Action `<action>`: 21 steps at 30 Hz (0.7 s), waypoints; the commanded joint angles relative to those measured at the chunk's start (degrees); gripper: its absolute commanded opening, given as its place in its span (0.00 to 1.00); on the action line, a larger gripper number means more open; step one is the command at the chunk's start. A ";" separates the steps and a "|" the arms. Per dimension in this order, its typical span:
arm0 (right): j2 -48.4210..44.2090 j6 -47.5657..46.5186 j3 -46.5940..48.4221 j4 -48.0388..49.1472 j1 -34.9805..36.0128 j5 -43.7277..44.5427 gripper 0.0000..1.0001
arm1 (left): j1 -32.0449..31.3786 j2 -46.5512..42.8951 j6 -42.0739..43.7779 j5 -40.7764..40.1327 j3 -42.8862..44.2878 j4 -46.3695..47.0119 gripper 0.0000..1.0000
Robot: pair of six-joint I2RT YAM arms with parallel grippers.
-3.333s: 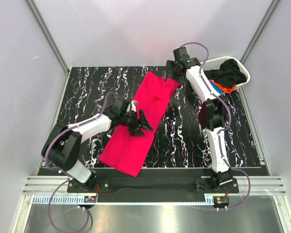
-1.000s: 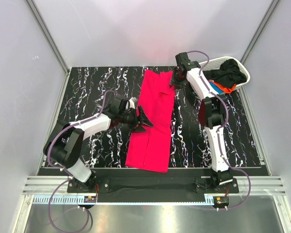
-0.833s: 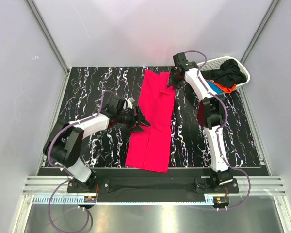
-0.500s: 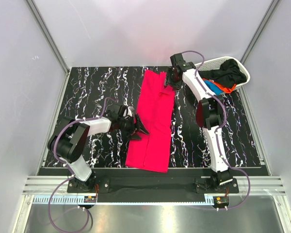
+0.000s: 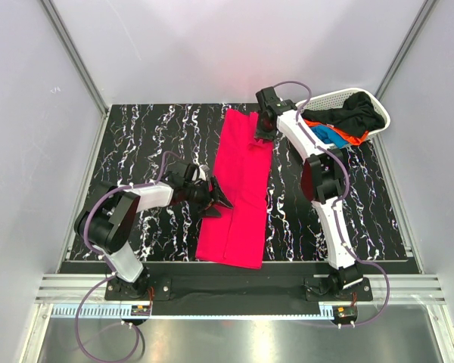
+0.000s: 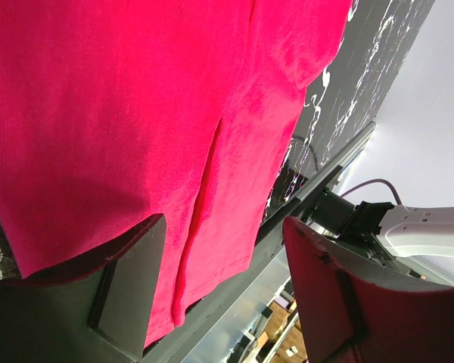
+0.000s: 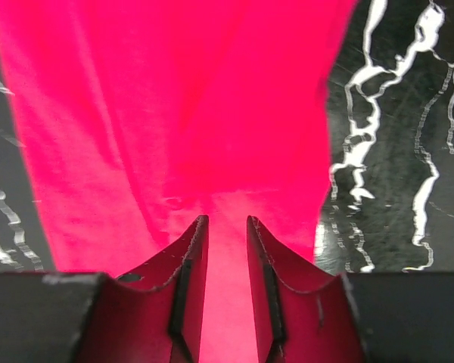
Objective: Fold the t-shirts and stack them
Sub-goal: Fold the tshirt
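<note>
The left gripper's point(image 6: 225, 225) jaws are wide open, with nothing between them. It sits low at the left edge of the big pinkish-red t-shirt point(image 5: 242, 181), about halfway down its length. The right gripper's point(image 7: 227, 221) jaws are close together with only a thin gap. Red cloth shows in that gap, but I cannot tell if the cloth is pinched or just lying under the jaws. This gripper is at the far end of the shirt, near its top right corner.

A few seconds ago the red shirt lay slanted, with its near end swung out to the left. Now it lies much straighter on the black and white table point(image 5: 151, 136). It runs from the far side down toward the near edge, folded into a long strip. In the last second the shirt has not moved. The left gripper has slid a little nearer to the arm bases along the shirt's left edge. The right gripper has moved a little to the left, from beside the shirt's corner to over the cloth.

In the far right corner stands a white basket point(image 5: 380, 107). A black t-shirt point(image 5: 356, 113) is piled in it and takes up most of the room. A blue t-shirt point(image 5: 325, 134) and an orange t-shirt point(image 5: 349, 139) peek out on the near side, under the black one. The right arm reaches across just beside the basket.
</note>
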 commanded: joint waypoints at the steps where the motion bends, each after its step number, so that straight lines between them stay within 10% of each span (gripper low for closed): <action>1: -2.51 -2.23 -1.83 0.02 -0.23 3.82 0.34 | -0.06 -1.50 -0.21 1.47 0.10 1.99 0.68; 7: -1.11 -2.07 -1.76 0.11 -0.31 3.38 0.48 | -0.06 0.08 -0.74 2.17 1.15 2.35 0.68; 21: 2.50 -3.65 5.96 1.25 -3.74 2.50 0.41 | 0.03 1.04 -0.56 2.53 1.68 2.35 0.67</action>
